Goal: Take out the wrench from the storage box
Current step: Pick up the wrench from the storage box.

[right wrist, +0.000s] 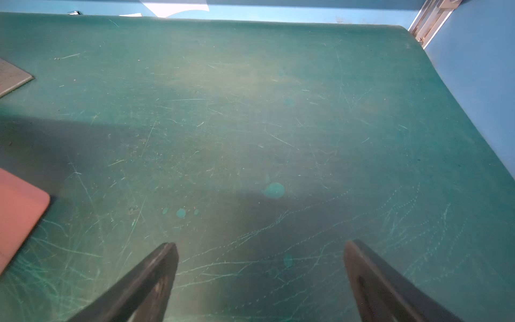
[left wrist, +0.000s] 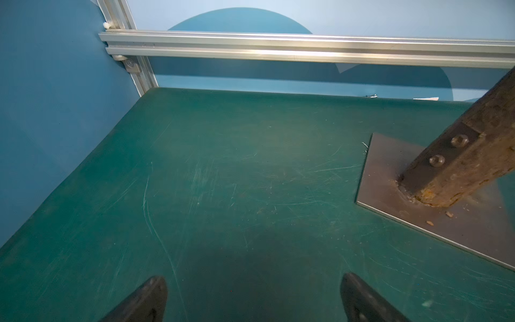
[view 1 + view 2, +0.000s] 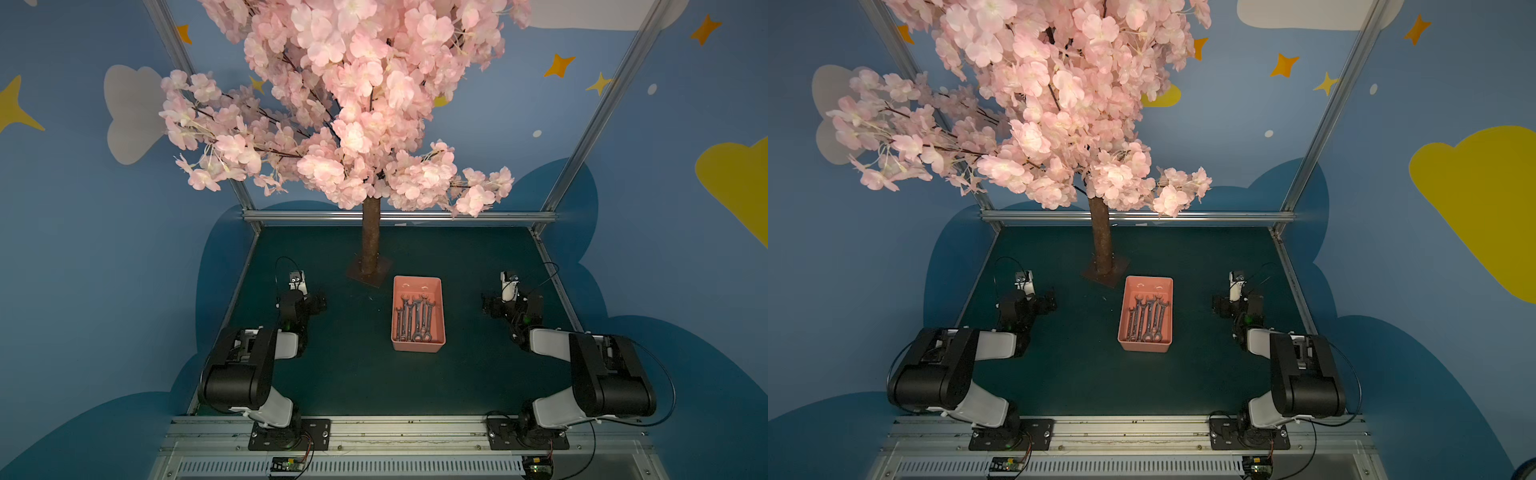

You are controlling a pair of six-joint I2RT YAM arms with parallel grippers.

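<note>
Leftmost, left arm (image 3: 245, 370) folded over its base at the near rail, forearm reaching away from the camera. Just beyond, left gripper (image 2: 252, 281) low over the scratched green mat (image 2: 223, 181), fingers (image 2: 150, 295) spread wide apart, clamped on nothing, well apart from the box. Next, toward the middle, brown trunk (image 3: 370, 241) upright on a grey plate (image 2: 418, 223) lying flat on the mat, pink blossoms (image 3: 353, 83) spreading high above the far rail (image 3: 399, 216). Just right of that plate and slightly nearer, box (image 3: 417, 347) flat on the mat, long side running near to far, roughly midway between the two grippers in both top views. Inside, wrenches (image 3: 415, 318) lying lengthwise side by side, several of them, packed toward the near end and partly overlapping, exact count hard to tell; far end of the box floor bare. Further right, right gripper (image 1: 261, 244) likewise low over the mat, fingers (image 1: 150, 278) wide apart and empty, one pink corner of the box (image 1: 19, 212) at the edge of the right wrist view, clear of the fingers. Rightmost, right arm (image 3: 602, 374) folded over its own base, mirroring the left.
</note>
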